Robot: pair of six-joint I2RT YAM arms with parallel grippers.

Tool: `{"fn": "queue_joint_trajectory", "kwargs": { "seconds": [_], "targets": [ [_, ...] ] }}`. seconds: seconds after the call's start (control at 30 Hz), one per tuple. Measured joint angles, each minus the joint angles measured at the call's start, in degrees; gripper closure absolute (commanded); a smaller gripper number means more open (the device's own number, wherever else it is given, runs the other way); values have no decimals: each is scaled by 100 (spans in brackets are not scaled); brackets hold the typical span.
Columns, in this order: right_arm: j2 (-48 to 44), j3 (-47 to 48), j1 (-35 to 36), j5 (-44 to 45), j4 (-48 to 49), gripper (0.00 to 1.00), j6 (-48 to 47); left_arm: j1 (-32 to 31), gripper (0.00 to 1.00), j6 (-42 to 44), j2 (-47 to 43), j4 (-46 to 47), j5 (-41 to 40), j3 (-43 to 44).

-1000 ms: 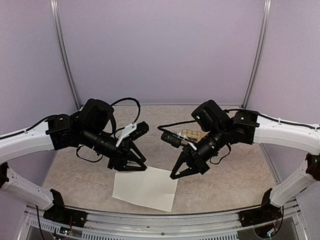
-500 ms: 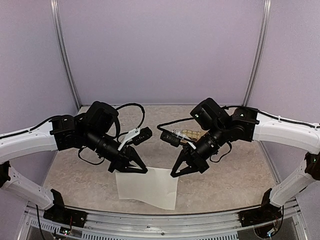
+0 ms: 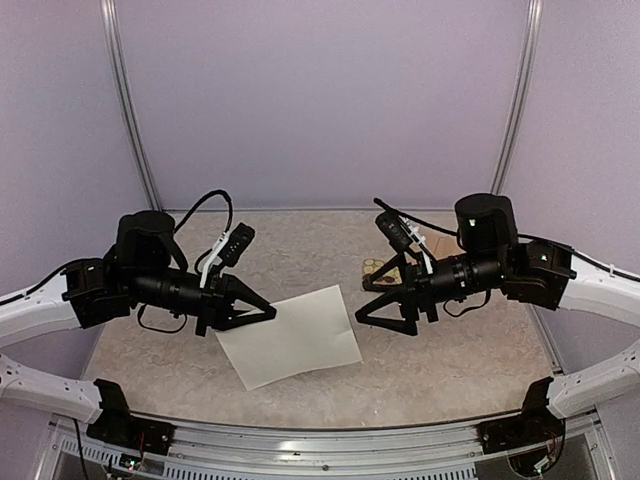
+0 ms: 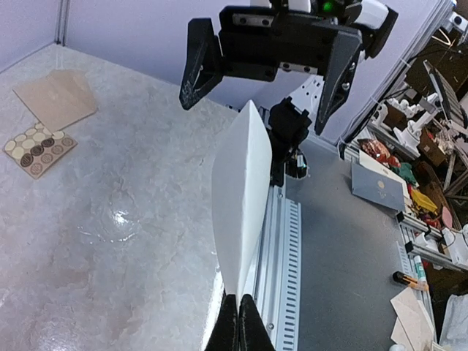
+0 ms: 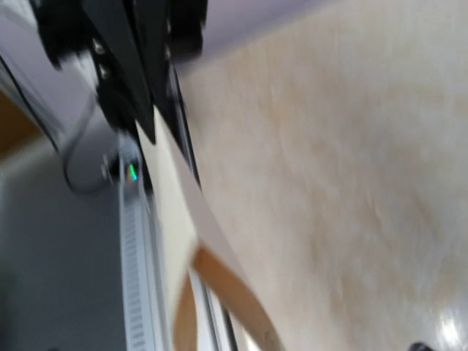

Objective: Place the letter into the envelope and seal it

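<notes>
The letter (image 3: 297, 336) is a plain white sheet held off the table, slanting up to the right. My left gripper (image 3: 270, 312) is shut on its left edge. In the left wrist view the letter (image 4: 238, 183) rises edge-on from the pinched left gripper (image 4: 240, 323). My right gripper (image 3: 364, 304) is open, just right of the sheet's far corner and not touching it. The left wrist view shows the right gripper (image 4: 256, 110) spread wide beyond the sheet's tip. The brown envelope (image 4: 57, 98) lies flat at the back of the table. The right wrist view is blurred and shows the letter (image 5: 165, 212) edge-on.
A card of round gold and brown stickers (image 4: 38, 147) lies next to the envelope, partly showing behind the right arm as the sticker card (image 3: 377, 267). The metal rail (image 3: 320, 455) runs along the table's near edge. Purple walls close in the back and sides.
The right gripper has opened, let go of the letter and drawn back to the right. The left gripper has shut on the sheet, pulled left and lifted it slightly higher.
</notes>
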Motion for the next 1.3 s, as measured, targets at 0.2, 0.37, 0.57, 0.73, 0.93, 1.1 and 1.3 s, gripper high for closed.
{"fn": "queue_joint_trajectory", "kwargs": {
  "seconds": [0.2, 0.37, 0.57, 0.73, 0.93, 1.1, 1.3],
  "targets": [
    [-260, -955, 2, 42, 1943, 1, 787, 20, 100, -776, -737, 1519, -195, -702],
    [122, -968, 52, -28, 2608, 9, 1016, 20, 100, -1091, -820, 2116, -238, -846],
    [457, -791, 162, -323, 2874, 90, 1073, 20, 98, -1263, -804, 2391, -236, -879],
    [466, -586, 164, -426, 2824, 100, 1021, 28, 83, -1268, -702, 2295, -195, -876],
    [540, 81, 164, -474, 1963, 100, 540, 87, 75, -1154, -481, 1733, 7, -721],
    [730, 590, 164, -581, 1078, 100, 114, 94, 56, -1019, -350, 1311, 151, -542],
    [960, 883, 164, -621, 262, 100, -223, 111, 66, -850, -251, 861, 179, -306]
  ]
}}
